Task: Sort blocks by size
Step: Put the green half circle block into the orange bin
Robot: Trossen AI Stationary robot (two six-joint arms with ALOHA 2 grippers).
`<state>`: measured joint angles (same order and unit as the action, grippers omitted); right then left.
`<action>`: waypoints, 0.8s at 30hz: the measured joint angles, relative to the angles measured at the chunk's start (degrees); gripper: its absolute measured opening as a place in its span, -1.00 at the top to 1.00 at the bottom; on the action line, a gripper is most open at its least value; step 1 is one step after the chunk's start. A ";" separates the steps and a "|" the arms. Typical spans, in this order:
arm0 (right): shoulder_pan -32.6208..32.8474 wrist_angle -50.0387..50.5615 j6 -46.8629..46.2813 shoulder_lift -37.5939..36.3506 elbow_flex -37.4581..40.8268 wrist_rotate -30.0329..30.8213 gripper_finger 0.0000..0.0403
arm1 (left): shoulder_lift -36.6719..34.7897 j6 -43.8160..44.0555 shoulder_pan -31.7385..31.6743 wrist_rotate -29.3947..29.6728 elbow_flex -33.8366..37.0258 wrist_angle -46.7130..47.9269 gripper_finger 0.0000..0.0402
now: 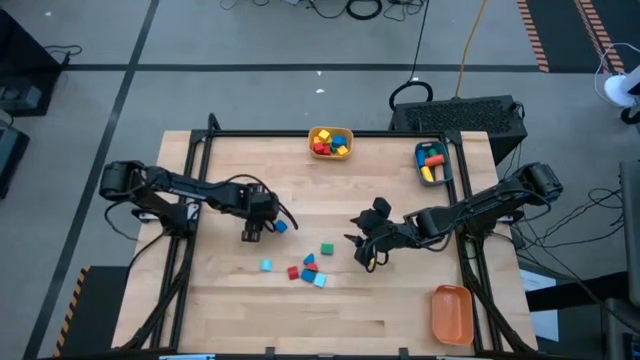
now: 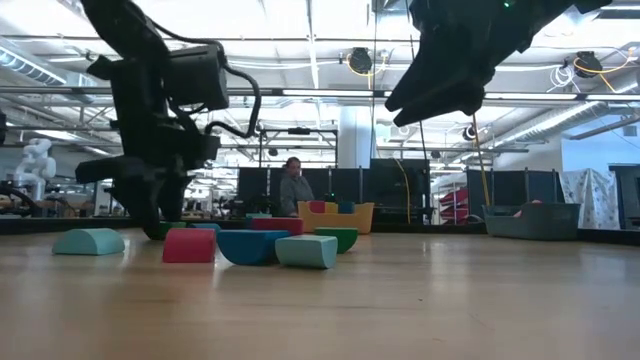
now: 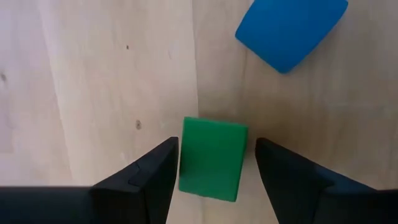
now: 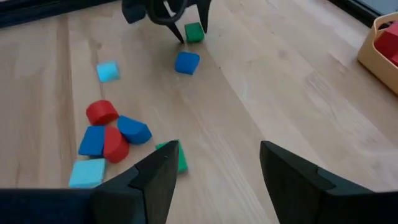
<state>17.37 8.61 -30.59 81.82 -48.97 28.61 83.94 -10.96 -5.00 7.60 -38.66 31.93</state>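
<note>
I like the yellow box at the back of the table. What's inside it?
The yellow bin holds a heap of blocks: red, yellow, blue and green ones show on top. Whatever lies underneath them is covered.

We find no readable text, label, brand, number or sign on anything in these views.

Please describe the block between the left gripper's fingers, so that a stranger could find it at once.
On the wooden table, find the left gripper, left of centre. The green block sits on the wood between its open fingers. A blue block lies beside it, but only the green one is straddled.
</note>
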 joint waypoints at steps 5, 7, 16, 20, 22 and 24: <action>-0.02 -0.75 0.20 0.00 0.00 -0.08 -0.04 | -0.22 0.75 -1.38 -1.99 1.59 -1.01 0.05; -0.02 -0.71 0.40 0.00 0.00 -0.10 -0.04 | -0.18 1.65 -1.97 -3.45 1.66 -1.01 0.19; 3.24 -0.34 11.06 0.46 0.00 -0.49 -0.04 | 0.00 5.57 -2.85 -8.75 0.70 -2.98 0.32; 5.92 -0.36 16.89 0.46 0.00 -0.47 -0.04 | 0.23 6.30 -2.63 -15.62 -1.86 -2.51 0.32; 7.17 -0.40 19.31 0.46 0.00 -0.47 -0.04 | 0.15 7.46 -2.32 -18.04 -3.82 -3.56 0.32; 8.32 -0.36 21.81 0.46 0.00 -0.49 -0.04 | 0.15 8.87 -1.32 -19.24 -5.59 -3.36 0.32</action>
<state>25.68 8.25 -8.78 82.28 -48.97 28.12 84.09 -2.09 -6.33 -11.64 -44.25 28.57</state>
